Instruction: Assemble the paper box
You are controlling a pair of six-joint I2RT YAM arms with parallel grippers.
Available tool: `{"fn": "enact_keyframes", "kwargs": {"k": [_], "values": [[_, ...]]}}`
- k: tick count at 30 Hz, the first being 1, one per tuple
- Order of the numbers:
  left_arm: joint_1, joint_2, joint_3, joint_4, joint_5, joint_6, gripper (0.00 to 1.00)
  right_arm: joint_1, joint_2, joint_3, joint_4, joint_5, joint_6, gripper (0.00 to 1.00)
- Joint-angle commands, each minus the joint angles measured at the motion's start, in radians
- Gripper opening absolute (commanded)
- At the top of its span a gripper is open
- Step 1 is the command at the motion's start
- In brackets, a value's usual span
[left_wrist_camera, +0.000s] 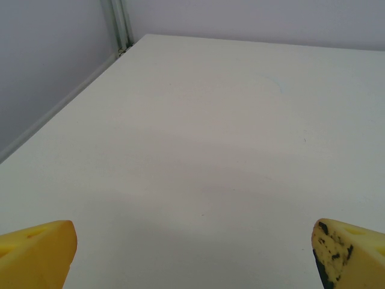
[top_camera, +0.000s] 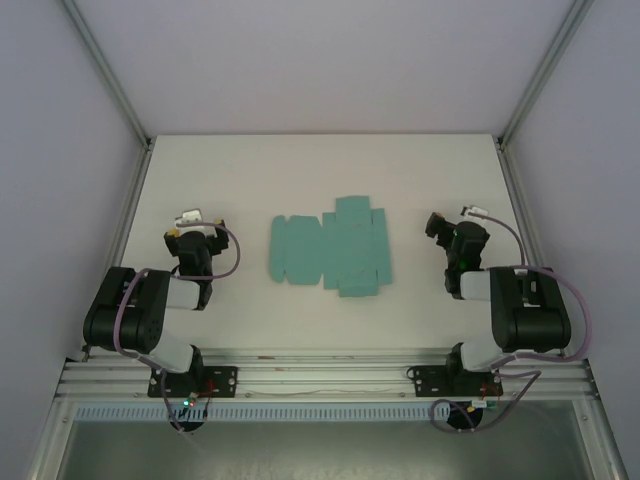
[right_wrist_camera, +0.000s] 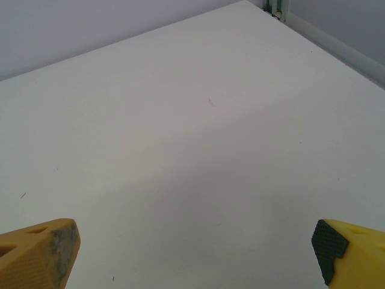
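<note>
Left pincer [top_camera: 192, 220] and right pincer [top_camera: 438, 226] both stand wide open, gripping nothing. From the left wrist camera, the left pincer [left_wrist_camera: 194, 250] shows its two yellow fingertips [left_wrist_camera: 37, 254] at the bottom corners of the view, far apart, with the white table [left_wrist_camera: 204, 132] between and beyond them; the right-hand tip carries black scuff marks. From the right wrist camera, the right pincer [right_wrist_camera: 195, 250] looks much the same. One yellow tip with a worn grey face sits at the lower left, the other with a black ridged pad [right_wrist_camera: 329, 244] at the lower right, and the table [right_wrist_camera: 198, 138] shows in the gap. Seen from above, the paper box [top_camera: 330, 250] lies as a flat teal-green cut-out sheet near the middle of the table [top_camera: 250, 170]. It is unfolded, with flaps sticking out along its far and near edges and creases running across it. It lies between the two arms and well apart from both pincers, the left one off to its left side and the right one off to its right. Each arm is folded back on itself near its base at the near edge, its pincer pointing towards the far side of the table. Pale grey walls [top_camera: 330, 60] with metal corner posts [top_camera: 105, 65] close in the table on three sides.
</note>
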Motion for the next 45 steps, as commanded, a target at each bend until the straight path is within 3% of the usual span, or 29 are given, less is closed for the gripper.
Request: {"fn": "enact_keyframes", "kwargs": {"k": [1,4,6,10,12,15,17,23,26,28,38,45], "values": [[0.005,-0.009,0.019,0.026,0.017,-0.011,1.00,-0.003,-0.015,0.003,0.005,0.011,-0.008,1.00],[0.005,-0.012,0.018,0.034,0.011,-0.007,1.00,-0.004,-0.045,-0.002,-0.007,0.014,-0.004,1.00],[0.005,-0.059,0.041,-0.048,0.008,-0.012,1.00,-0.004,-0.089,-0.003,-0.032,0.016,-0.006,1.00],[0.002,-0.230,0.092,-0.280,0.003,-0.026,1.00,0.007,-0.229,0.088,-0.317,0.028,0.008,1.00],[-0.001,-0.340,0.155,-0.507,0.050,-0.102,1.00,0.039,-0.282,0.157,-0.472,0.010,0.018,1.00],[-0.030,-0.438,0.222,-0.690,0.151,-0.218,1.00,0.136,-0.313,0.237,-0.631,0.033,0.091,1.00],[-0.069,-0.444,0.266,-0.775,0.237,-0.267,1.00,0.198,-0.300,0.280,-0.700,-0.020,0.168,0.99],[-0.244,-0.315,0.373,-0.898,0.262,-0.365,1.00,0.399,-0.147,0.459,-0.918,-0.159,0.274,0.80],[-0.282,-0.225,0.415,-0.930,0.334,-0.388,1.00,0.445,-0.012,0.544,-1.006,-0.255,0.315,0.55],[-0.290,-0.172,0.428,-0.918,0.389,-0.398,1.00,0.447,0.063,0.574,-1.031,-0.271,0.348,0.44],[-0.295,0.030,0.485,-0.900,0.528,-0.406,0.99,0.445,0.284,0.594,-1.023,-0.248,0.380,0.38],[-0.296,0.100,0.503,-0.852,0.632,-0.418,1.00,0.443,0.325,0.550,-0.985,-0.254,0.390,0.38]]}}
